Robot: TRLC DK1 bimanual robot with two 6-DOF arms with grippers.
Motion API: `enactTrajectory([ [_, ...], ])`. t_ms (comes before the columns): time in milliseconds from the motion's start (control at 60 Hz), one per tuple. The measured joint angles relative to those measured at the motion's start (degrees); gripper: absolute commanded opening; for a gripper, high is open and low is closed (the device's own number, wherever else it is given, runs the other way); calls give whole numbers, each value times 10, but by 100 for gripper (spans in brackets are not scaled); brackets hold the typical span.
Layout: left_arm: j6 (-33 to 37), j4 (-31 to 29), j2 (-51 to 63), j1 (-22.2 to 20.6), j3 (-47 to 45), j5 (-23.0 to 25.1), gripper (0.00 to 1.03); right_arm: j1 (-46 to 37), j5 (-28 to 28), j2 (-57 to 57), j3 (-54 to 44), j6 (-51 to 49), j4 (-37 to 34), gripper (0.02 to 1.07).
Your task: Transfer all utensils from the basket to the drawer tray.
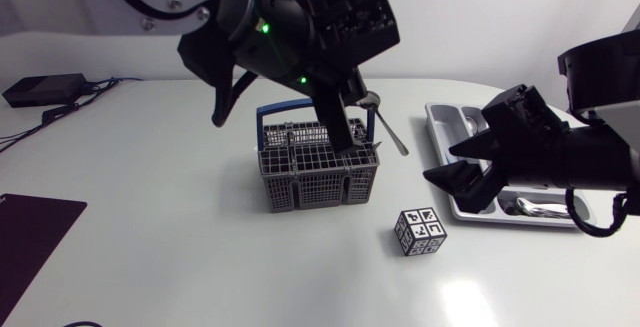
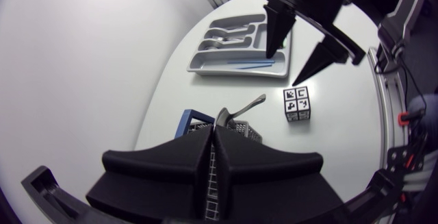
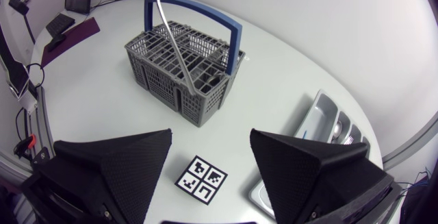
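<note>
Head view first: the left end effector hangs right over the grey cutlery basket mid-worktop, with a metal utensil slanting out beside it. The drawer tray sits off to the right with a few pieces already in it. The right end effector is moving just in front of the tray, fingers spread wide, holding nothing.

Left wrist view: the fingers are pressed together and the utensil pokes out from between their tips, so it looks pinched near one end.

Right wrist view: the utensil runs at a slant through the air in front of the basket, so I'd say its lower end is already clear of the mesh.

What worries me: swing sideways too low and that end could hook the wire or the blue handle and drag or tip the basket. Gripped that close to its end, it could also pivot or slip out. Plus the right arm is right by the tray, so a straight path risks a bump.
</note>
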Motion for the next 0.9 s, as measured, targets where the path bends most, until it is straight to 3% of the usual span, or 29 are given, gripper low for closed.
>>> enactTrajectory([
  [150,-110,-62,27,-4,42,21,3,84,75,-22,0,17,13,84],
  [250,-177,-124,53,-4,82,71,3,142,121,-26,-1,31,26,84],
  [417,-247,-162,68,-2,100,107,3,192,172,-28,-10,32,53,84],
  [667,-309,-182,68,2,100,134,3,225,229,-28,-47,14,110,43],
  [783,-318,-189,68,5,100,135,3,238,244,-28,-54,8,123,28],
  [900,-323,-193,68,10,100,135,3,263,268,-28,-56,-2,131,20],
])
